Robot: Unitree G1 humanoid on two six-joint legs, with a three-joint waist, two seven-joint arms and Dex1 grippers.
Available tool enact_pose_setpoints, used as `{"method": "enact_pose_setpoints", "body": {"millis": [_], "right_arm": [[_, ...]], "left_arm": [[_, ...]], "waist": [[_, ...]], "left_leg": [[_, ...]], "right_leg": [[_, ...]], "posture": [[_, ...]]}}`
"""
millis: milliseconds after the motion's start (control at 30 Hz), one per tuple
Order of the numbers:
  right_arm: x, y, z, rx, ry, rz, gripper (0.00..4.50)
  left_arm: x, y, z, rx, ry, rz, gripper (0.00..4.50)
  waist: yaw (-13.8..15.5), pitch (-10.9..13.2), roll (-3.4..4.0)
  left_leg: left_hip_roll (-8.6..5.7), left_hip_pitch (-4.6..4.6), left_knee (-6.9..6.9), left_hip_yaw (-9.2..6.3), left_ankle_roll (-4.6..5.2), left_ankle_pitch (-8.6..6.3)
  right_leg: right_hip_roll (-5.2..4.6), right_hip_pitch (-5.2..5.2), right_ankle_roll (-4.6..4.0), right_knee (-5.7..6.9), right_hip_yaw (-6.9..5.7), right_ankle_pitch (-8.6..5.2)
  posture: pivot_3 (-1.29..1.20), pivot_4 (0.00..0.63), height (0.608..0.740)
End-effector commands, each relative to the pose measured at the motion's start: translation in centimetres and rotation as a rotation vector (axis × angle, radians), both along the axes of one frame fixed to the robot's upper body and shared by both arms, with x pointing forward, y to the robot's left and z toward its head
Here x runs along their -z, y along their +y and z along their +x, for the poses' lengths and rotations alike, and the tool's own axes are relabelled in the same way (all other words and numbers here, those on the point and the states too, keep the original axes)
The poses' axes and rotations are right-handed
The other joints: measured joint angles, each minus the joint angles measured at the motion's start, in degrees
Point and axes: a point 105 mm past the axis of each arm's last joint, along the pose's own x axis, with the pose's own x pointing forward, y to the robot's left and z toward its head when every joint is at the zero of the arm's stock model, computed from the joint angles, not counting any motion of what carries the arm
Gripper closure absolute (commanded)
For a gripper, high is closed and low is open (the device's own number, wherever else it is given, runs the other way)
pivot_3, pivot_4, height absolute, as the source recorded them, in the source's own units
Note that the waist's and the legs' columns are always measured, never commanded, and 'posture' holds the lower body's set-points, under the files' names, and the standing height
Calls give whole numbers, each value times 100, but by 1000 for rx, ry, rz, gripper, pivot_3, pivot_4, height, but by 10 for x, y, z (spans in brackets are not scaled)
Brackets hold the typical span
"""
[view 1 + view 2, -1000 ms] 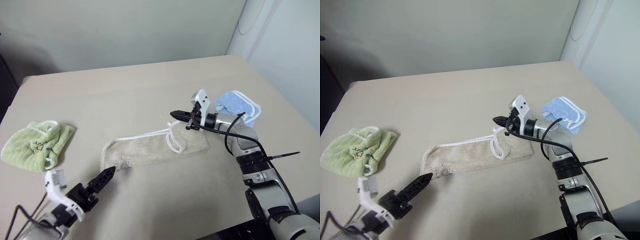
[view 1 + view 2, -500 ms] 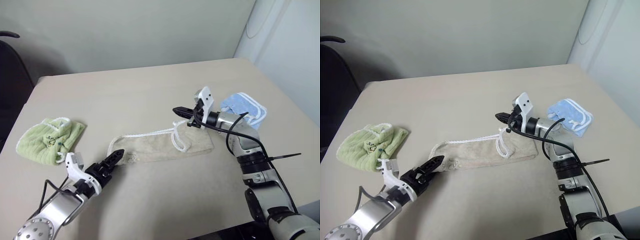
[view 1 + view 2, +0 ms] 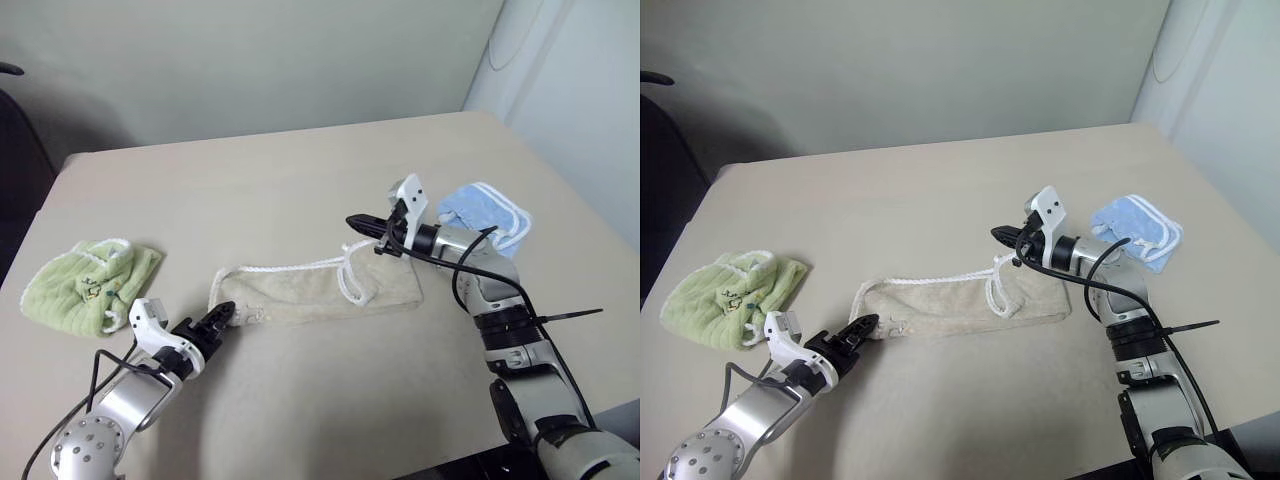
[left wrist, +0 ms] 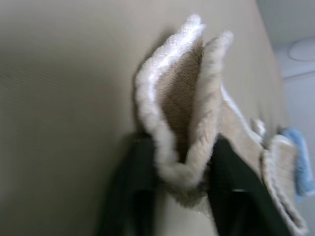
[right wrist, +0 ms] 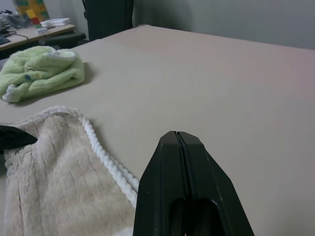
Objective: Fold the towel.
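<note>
The beige towel lies in a long, narrow, folded strip across the middle of the bench, its white corded edging looping up near the right end. The left gripper is at the towel's near-left end; in the left wrist view its black fingers are closed on either side of a bunched fold of the towel's edge, pinching it. The right gripper hovers above the towel's right end, pointing left, its fingers pressed together with nothing between them, apart from the cloth. A small light-green towel sits crumpled at the bench's left side, well apart from the beige one. A small light-blue towel lies to the right, just behind the right arm.
</note>
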Motion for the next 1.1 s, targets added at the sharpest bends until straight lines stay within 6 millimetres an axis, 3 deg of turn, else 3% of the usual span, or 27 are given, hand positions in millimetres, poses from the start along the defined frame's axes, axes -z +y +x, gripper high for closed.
{"method": "enact_pose_setpoints", "body": {"millis": [33, 167, 267, 400, 500, 633, 833, 1000, 1100], "right_arm": [[-14, -1, -3, 3, -65, 8, 4500], [-12, -4, -2, 12, -62, 3, 4500], [-11, -7, -2, 19, -58, -2, 4500], [-9, -9, 0, 26, -55, -6, 4500], [-9, -10, 2, 40, -56, -8, 4500], [-11, -13, 6, 73, -60, -3, 4500], [-17, -28, 20, 193, -65, 34, 4500], [-20, -47, 28, 299, -67, 64, 4500], [-19, -54, 26, 329, -66, 65, 4500]], "left_arm": [[-3, 15, -7, -76, -25, 16, 4453], [-19, 35, -16, -125, -89, 91, 4453], [-51, 55, -20, -144, -199, 206, 4453], [-80, 49, -15, -42, -291, 358, 4453], [-107, 20, -7, 116, -404, 438, 4453], [-117, -47, -1, 447, -501, 540, 4453], [-102, -120, 21, 762, -521, 618, 4453], [-93, -161, 35, 928, -530, 642, 4453], [-84, -172, 40, 987, -502, 670, 4453]], "waist": [[-24, 1, -1], [-106, 12, -24], [-155, 26, -70], [-155, 26, -79], [-120, 27, -87], [-92, 27, -87], [-96, 26, -89], [-95, 26, -90], [-117, 25, -90]], "left_leg": [[0, 0, -2, 1, -3, 2], [0, -3, -12, 4, -3, 1], [6, -9, -20, 3, -3, 1], [8, -15, -24, 2, -2, 0], [5, -17, -13, 0, 1, -5], [-3, -18, -6, -6, 6, -11], [-10, -20, 0, -8, 6, -11], [-11, -35, 1, -7, 6, -11], [-10, -75, 8, -7, -2, -6]], "right_leg": [[0, -4, -4, 0, 2, -3], [3, -20, -8, 1, 11, -12], [11, -36, -10, 5, 17, -13], [14, -43, -13, 4, 20, -10], [11, -40, -11, 4, 20, -6], [5, -35, -1, -2, 20, 12], [-4, -40, 0, -1, 20, 28], [-5, -55, 5, -2, 21, 30], [-4, -95, 6, 1, 21, 29]], "posture": [[0, 150, 740], [0, 150, 740], [0, 150, 740], [0, 150, 740], [0, 150, 740], [0, 150, 740], [0, 150, 740], [0, 150, 740], [0, 150, 740]]}}
